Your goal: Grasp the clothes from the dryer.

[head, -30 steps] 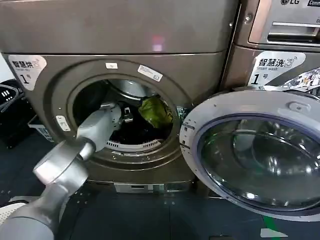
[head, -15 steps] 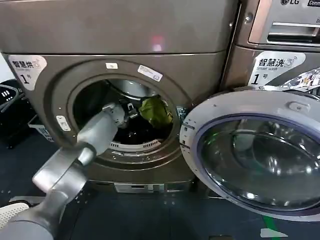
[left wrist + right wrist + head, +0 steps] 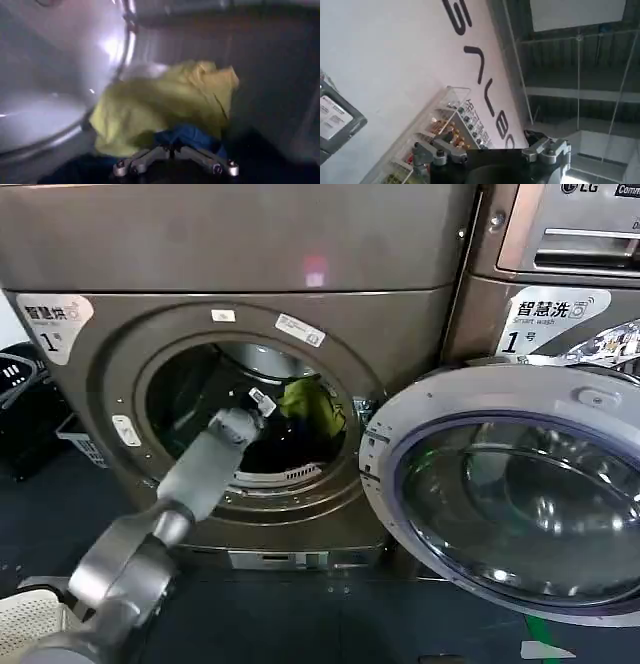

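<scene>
Left claw in the drum, shut over the laundry!

The left gripper [image 3: 175, 167] reaches into the dryer [image 3: 130, 384], jaws shut, holding a blue cloth. Just ahead sits the crumpled yellow-green garment [image 3: 170, 105], with the blue cloth [image 3: 187, 136] right at the fingertips. Soft, light, floppy stuff, I'd say: best pinched on a raised fold. Right gripper [image 3: 492, 155] parked elsewhere.

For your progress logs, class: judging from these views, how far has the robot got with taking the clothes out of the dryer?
Done: the dryer door stands open and the left gripper is inside the drum. In hand: its fingers are shut, aimed at the yellow cloth and the blue cloth beneath it, gripping the blue one. Left: pulling the clothes out. The right gripper is parked elsewhere, pointing away from the dryer.
</scene>
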`<state>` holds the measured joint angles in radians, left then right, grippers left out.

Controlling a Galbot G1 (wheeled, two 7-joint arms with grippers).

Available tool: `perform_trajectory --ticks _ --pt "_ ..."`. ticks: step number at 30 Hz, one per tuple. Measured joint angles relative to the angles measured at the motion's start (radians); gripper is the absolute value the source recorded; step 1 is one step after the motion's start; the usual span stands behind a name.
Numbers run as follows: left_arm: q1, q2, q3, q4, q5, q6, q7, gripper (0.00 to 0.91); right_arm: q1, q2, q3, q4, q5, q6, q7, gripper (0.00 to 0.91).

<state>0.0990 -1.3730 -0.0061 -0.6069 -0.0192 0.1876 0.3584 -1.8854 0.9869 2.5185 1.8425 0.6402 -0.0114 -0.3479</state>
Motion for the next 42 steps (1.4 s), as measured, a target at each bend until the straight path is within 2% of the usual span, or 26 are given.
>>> perform_trajectory --ticks 12,21,30,42 --pt "0.112 -0.039 -0.126 -0.175 -0.174 -0.135 -0.348 0.000 0.014 -0.005 -0.022 0.002 -0.014 -0.008 0.022 0.907" --pt "0.171 -0.072 -0.201 -0.257 -0.217 -0.239 -0.549 0.000 0.008 -0.017 -0.017 -0.008 -0.036 -0.008 0.045 0.907" --pt "0.225 -0.094 -0.252 -0.326 -0.195 -0.311 -0.643 0.000 -0.001 -0.025 0.003 -0.033 -0.054 -0.006 0.063 0.907" --pt "0.265 -0.107 -0.258 -0.363 -0.155 -0.329 -0.669 0.000 -0.002 -0.037 0.012 -0.048 -0.051 -0.004 0.071 0.907"
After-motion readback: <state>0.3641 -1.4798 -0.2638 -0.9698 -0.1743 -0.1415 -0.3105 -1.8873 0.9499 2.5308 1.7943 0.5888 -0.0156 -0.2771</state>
